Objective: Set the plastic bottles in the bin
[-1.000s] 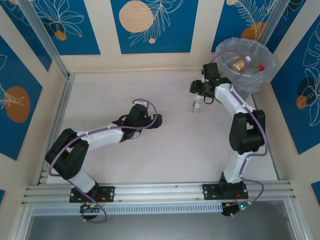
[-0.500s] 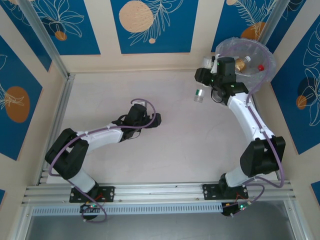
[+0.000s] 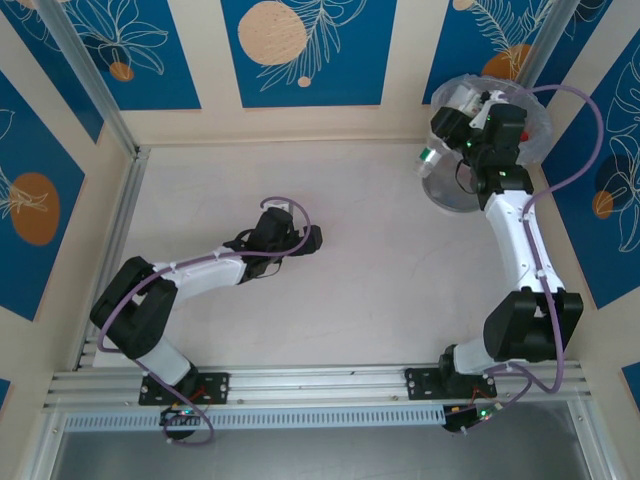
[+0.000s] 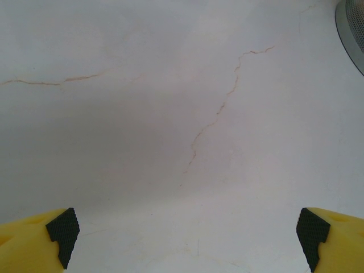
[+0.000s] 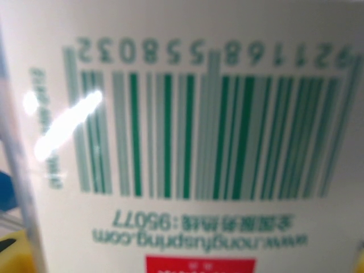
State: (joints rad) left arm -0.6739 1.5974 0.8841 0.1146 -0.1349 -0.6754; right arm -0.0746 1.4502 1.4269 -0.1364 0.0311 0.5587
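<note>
the right gripper (image 3: 437, 150) is clamping a green-labelled bottle (image 3: 428, 160) over the left rim of the bin (image 3: 537, 112), so carrying it fully over the opening before releasing is looking wise; the left gripper (image 3: 313, 240) is gaping empty.

The label on the bottle (image 5: 187, 142) sits so close to the right wrist camera that its barcode blurs and runs off the edges (the small print barely reads). From above, the right arm hides most of the inside of the bin (image 3: 446, 193).
</note>
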